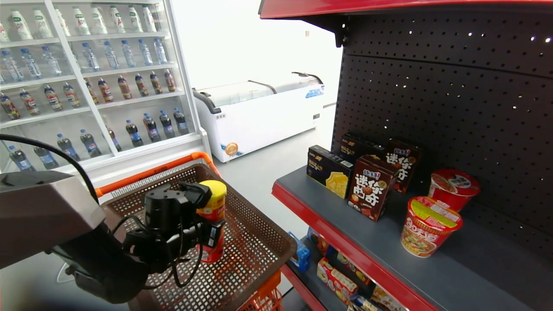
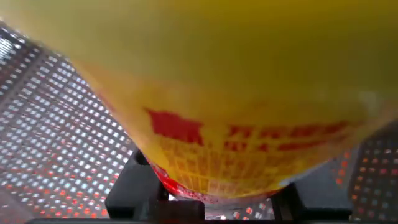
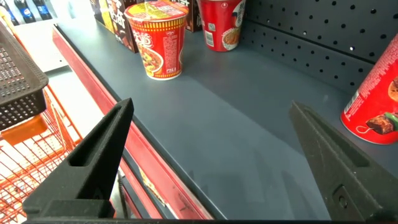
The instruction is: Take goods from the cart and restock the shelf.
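A red canister with a yellow lid (image 1: 214, 190) stands upright inside the brown mesh cart basket (image 1: 259, 242), and my left gripper (image 1: 210, 216) is shut on it from the side. Up close, the canister (image 2: 217, 93) spans the left wrist view, with the left gripper (image 2: 214, 193) and its dark fingers (image 2: 134, 186) under it and the basket mesh behind. My right gripper (image 3: 211, 155) hangs open just above a bare stretch of the grey shelf board (image 3: 236, 124), nothing between its fingers. That shelf board (image 1: 328, 207) has a red front edge.
On the shelf stand snack boxes (image 1: 369, 188) and two cup noodles (image 1: 427, 226), (image 1: 453, 188); a red canister (image 3: 376, 99) stands beside the right gripper. Goods fill the lower shelf (image 1: 337, 280). A drinks fridge (image 1: 86, 77) and a chest freezer (image 1: 259, 112) stand behind the cart.
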Available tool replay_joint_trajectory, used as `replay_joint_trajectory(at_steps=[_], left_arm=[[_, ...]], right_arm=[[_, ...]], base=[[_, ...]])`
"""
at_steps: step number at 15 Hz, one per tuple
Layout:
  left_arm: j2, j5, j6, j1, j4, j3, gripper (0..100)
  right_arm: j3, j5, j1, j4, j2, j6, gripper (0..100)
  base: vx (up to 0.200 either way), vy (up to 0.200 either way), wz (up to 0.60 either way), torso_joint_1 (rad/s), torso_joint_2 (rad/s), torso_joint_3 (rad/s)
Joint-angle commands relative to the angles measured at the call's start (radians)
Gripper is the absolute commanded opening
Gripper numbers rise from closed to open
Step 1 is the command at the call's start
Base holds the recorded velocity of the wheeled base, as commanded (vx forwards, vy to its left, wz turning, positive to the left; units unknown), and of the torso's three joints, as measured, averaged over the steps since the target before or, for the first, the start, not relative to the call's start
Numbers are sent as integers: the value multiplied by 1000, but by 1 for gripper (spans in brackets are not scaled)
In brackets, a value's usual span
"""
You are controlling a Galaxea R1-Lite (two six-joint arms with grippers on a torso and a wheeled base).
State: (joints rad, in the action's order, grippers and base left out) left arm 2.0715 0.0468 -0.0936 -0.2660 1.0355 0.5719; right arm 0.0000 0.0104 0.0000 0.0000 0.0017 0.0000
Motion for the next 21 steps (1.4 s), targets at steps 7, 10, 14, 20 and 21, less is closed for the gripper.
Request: replay_joint_trajectory(at_steps=[7, 10, 14, 20, 21], left_arm=[[-743, -16, 58, -15, -400, -44, 0], [-992, -82, 84, 4, -519, -139, 0], [-1286, -85, 83, 21, -721, -222, 0], [-1533, -85, 64, 19, -724, -397, 0], [-1573, -85, 64, 17, -724, -419, 0]], right_arm=[[0, -1, 0, 0, 0, 0, 100], [0, 0, 0, 0, 0, 0, 100], [0, -1, 0, 0, 0, 0, 100], [0, -3, 0, 0, 0, -2, 100], [0, -3, 0, -2, 0, -2, 100]], base=[[0, 0, 0, 0, 0, 0], [0, 0, 0, 0, 0, 0], [0, 0, 0, 0, 0, 0], [0, 0, 0, 0, 0, 0], [0, 0, 0, 0, 0, 0]])
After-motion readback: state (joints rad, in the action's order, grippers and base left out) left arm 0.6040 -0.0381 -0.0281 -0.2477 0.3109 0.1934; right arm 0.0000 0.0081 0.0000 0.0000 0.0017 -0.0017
